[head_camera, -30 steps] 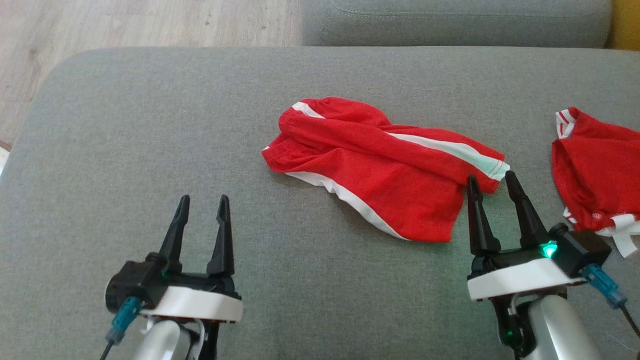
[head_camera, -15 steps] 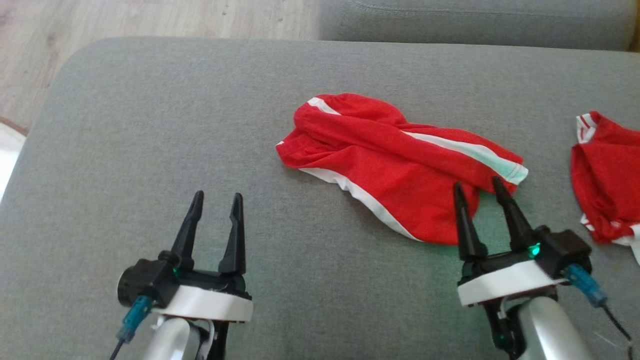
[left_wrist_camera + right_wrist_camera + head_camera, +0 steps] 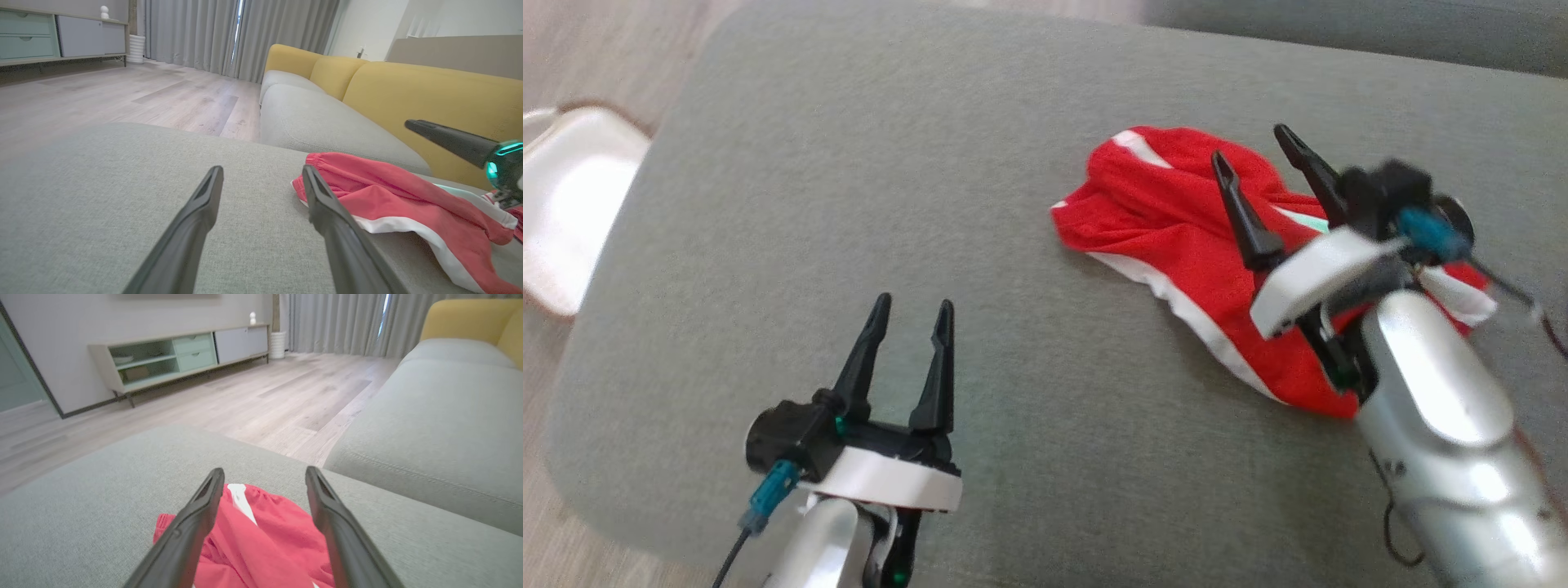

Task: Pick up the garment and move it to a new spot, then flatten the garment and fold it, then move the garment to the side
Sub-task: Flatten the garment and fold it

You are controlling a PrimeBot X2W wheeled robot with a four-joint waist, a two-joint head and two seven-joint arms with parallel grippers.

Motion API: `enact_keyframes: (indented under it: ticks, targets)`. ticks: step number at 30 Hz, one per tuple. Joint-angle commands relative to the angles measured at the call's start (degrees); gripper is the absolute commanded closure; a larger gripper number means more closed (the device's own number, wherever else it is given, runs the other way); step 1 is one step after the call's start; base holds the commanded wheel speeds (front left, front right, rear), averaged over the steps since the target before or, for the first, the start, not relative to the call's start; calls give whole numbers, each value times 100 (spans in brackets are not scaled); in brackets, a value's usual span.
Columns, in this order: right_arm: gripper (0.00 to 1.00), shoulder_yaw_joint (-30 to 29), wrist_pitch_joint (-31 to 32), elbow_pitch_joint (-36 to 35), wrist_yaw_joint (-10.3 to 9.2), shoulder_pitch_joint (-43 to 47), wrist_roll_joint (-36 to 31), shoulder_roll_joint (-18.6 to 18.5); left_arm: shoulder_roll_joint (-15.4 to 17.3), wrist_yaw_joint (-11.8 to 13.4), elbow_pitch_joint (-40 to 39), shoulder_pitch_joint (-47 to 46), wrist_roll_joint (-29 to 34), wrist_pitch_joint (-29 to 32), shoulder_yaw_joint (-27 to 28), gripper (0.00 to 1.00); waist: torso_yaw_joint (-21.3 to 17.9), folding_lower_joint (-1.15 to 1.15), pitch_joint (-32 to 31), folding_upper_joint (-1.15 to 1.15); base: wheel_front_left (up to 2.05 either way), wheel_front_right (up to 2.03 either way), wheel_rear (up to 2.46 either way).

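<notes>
The garment [image 3: 1176, 237] is a pair of red shorts with white stripes, lying crumpled on the grey cushion [image 3: 849, 204] right of centre. My right gripper [image 3: 1252, 145] hovers over its middle, open, with nothing between its fingers, and its arm hides the garment's right part. In the right wrist view that gripper [image 3: 264, 470] points past the red cloth [image 3: 265, 535] lying below it. Well short of the garment, to its left, my left gripper [image 3: 914, 302] stands open and empty. From the left wrist view, that gripper [image 3: 262, 169] has the garment [image 3: 388, 192] ahead to its right.
The cushion's rounded edge [image 3: 645, 245] falls to wooden floor on the left, where a white object [image 3: 572, 196] stands. Beyond the far edge lies a grey sofa seat [image 3: 310, 118] with yellow backrests [image 3: 429, 94]. A low cabinet [image 3: 175, 355] lines the wall.
The head camera has swung, shifting the whole picture. My right gripper has moved from the garment's near right corner forward over its middle. The left gripper keeps its pose.
</notes>
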Motion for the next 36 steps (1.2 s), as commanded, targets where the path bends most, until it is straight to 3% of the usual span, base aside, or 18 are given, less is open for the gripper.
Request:
enact_keyframes:
  ticks: [1,8,12,19,20,21,29,36]
  targets:
    - [0,232,140,7,-5,-265,121,-21,-2,-8,-150,-191,-80,-46,120,0,273,-1,161,0,0,0,0]
    - [0,1052,662,1100,-5,-1101,957,-378,-5,98,-188,-289,-352,-46,-115,0,702,-1,363,0,0,0,0]
    - [0,1325,670,1693,-5,-1434,1071,-560,-5,159,-220,-327,-448,-46,-249,0,844,-1,457,0,0,0,0]
    - [0,1639,708,2468,-5,-1713,1212,-569,-5,235,-268,-364,-539,-46,-391,0,941,-1,542,0,0,0,0]
    - [22,1710,727,2539,-5,-1734,1273,-558,-5,243,-270,-369,-547,-46,-404,0,945,-1,548,0,0,0,0]
    - [100,1764,711,2589,-5,-1761,1337,-556,-6,251,-268,-373,-554,-46,-411,0,945,-1,550,0,0,0,0]
    - [100,1638,-235,2731,-5,-2108,1787,-632,-6,293,-231,-369,-511,-46,-324,0,750,-1,418,0,0,0,0]
    - [100,1272,-1021,2854,-5,-2788,1728,-939,-6,253,-227,-321,-411,-46,-217,0,434,-1,179,0,0,0,0]
